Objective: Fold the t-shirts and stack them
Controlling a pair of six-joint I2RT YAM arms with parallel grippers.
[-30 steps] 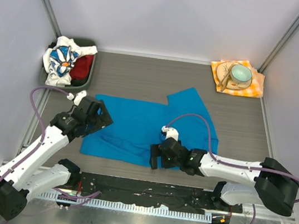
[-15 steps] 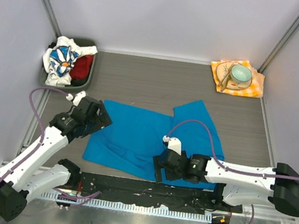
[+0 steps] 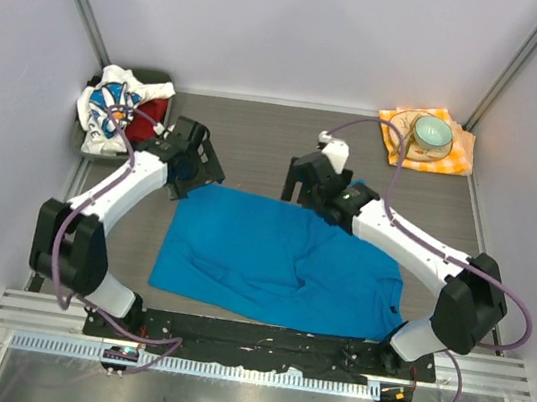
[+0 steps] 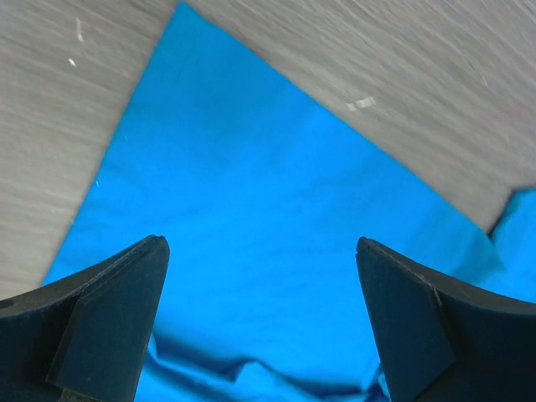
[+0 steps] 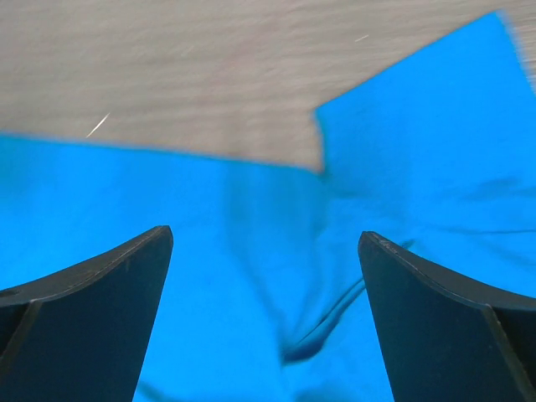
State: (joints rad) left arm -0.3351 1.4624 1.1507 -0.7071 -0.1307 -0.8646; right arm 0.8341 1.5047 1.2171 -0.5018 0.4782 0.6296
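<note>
While left pincer (image 4: pixel 258 247) and right pincer (image 5: pixel 266 239) hang spread, empty, over the far edge of the rumpled bright blue cloth t-shirt (image 3: pixel 279 263) on the grey tabletop (image 3: pixel 258 139), pinching one layer could skew the fold

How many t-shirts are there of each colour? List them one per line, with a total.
Blue t-shirt: 1
White daisy-print t-shirt: 1
Red t-shirt: 1
Total: 3

Top camera looks down from behind; both wrist cameras (close, downward) share its blue t-shirt (image 3: pixel 279 263)
</note>
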